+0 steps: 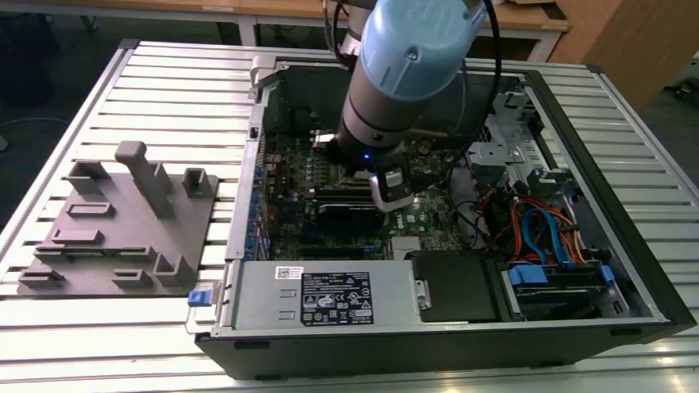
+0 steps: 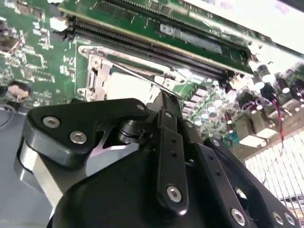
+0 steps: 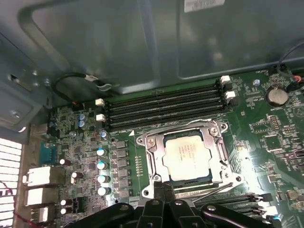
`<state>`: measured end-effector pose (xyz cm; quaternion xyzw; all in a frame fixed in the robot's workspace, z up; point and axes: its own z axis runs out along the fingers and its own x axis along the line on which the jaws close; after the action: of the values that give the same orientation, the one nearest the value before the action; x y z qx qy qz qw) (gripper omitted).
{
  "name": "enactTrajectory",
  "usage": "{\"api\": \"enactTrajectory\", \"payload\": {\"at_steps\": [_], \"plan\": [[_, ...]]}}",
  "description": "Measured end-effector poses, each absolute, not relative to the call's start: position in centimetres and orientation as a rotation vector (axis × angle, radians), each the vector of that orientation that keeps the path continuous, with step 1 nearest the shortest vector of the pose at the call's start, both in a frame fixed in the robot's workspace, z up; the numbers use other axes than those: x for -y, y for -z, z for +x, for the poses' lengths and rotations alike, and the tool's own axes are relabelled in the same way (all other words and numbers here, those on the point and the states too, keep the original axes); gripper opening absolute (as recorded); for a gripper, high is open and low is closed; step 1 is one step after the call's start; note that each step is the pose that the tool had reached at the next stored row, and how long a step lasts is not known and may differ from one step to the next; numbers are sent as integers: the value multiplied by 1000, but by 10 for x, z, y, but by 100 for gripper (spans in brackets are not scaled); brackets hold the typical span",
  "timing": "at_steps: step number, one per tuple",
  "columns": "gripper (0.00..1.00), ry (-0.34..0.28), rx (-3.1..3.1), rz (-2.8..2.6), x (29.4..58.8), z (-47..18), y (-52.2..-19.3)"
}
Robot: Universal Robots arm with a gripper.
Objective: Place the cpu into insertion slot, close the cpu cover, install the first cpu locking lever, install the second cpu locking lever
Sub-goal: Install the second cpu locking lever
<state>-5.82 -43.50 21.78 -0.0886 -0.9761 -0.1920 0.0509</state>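
The cpu (image 3: 188, 155), a silver-tan square, lies in the insertion slot on the green board, and the slot itself is hidden beneath it. The cpu cover (image 3: 154, 152), a metal frame, lies flat around the cpu. In the second wrist view the cpu (image 2: 126, 85) shows pale inside the cover (image 2: 95, 76). A thin wire locking lever (image 2: 142, 76) runs slantwise across the socket to the tip of my gripper (image 2: 164, 97). The lever (image 3: 221, 189) shows again at the socket's edge beside my gripper (image 3: 165, 192). My fingers look shut together, and the lever touches their tip. In the exterior view my gripper (image 1: 391, 192) hangs low inside the case.
The open computer case (image 1: 437, 327) lies on a slatted table. Long black memory slots (image 3: 161, 107) run beside the socket, with capacitors (image 3: 100, 164) on another side. A drive cage and cables (image 1: 546, 229) fill the exterior view's right. A grey fixture plate (image 1: 120, 229) stands at the exterior view's left.
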Motion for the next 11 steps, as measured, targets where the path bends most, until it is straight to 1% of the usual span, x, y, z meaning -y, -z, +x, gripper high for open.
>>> {"api": "enactTrajectory", "payload": {"at_steps": [6, 11], "plan": [[10, 584, 2971, -270, 435, -58, -235], [10, 583, 2971, -271, 435, -57, -240]]}}
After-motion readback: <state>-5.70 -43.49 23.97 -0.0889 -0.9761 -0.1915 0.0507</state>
